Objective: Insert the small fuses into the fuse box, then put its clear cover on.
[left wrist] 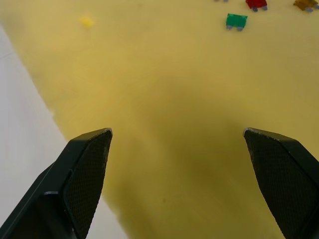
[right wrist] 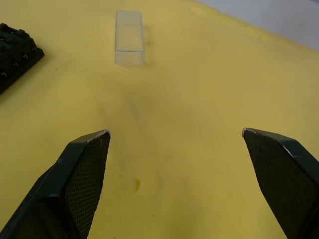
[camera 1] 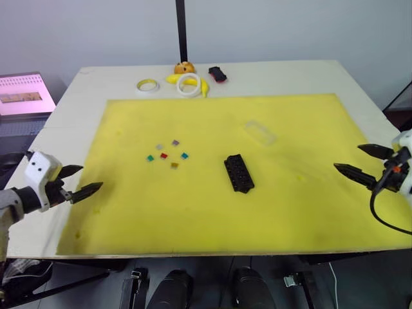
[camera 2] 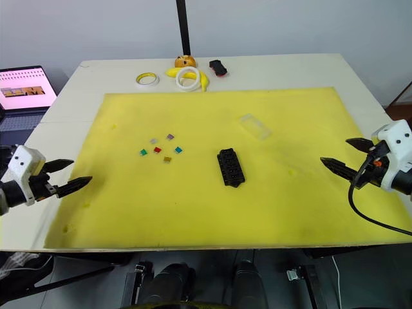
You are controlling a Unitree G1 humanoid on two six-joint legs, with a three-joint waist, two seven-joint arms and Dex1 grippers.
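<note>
From the left eye view, the yellow mat point(camera 1: 212, 174) covers most of the table point(camera 1: 360, 84), and the fuse box point(camera 1: 238, 173) lies flat near its middle, slots up and empty. The small fuses point(camera 1: 166, 153) sit in a loose cluster just to its left, six coloured chips, none inserted. The clear cover point(camera 1: 259, 132) rests beyond the box, toward the far right, faint against the mat. The left gripper point(camera 1: 82, 181) hovers at the mat's left edge, fingers spread, nothing in them. At the back of the table, tape rings point(camera 1: 188, 84), a banana point(camera 1: 203, 86) and a toy car point(camera 1: 217, 74) stand well away from the work.

In the right eye view, the right gripper point(camera 2: 343, 158) hangs over the mat's right side, fingers parted and empty, well apart from the box.

The left wrist view looks between two wide-open fingers at bare mat, with the green fuse point(left wrist: 236, 21) and red fuse point(left wrist: 256, 3) far ahead.

The right wrist view shows open fingers again, the cover ahead and a corner of the box off to one side.

The risks, as I judge them: the fuses are tiny and close together, so a wide pinch could scatter neighbours or grab one crooked, leaving its blades misaligned with a slot. The unheld box may slide under pushing. The cover is nearly invisible and easy to knock.
</note>
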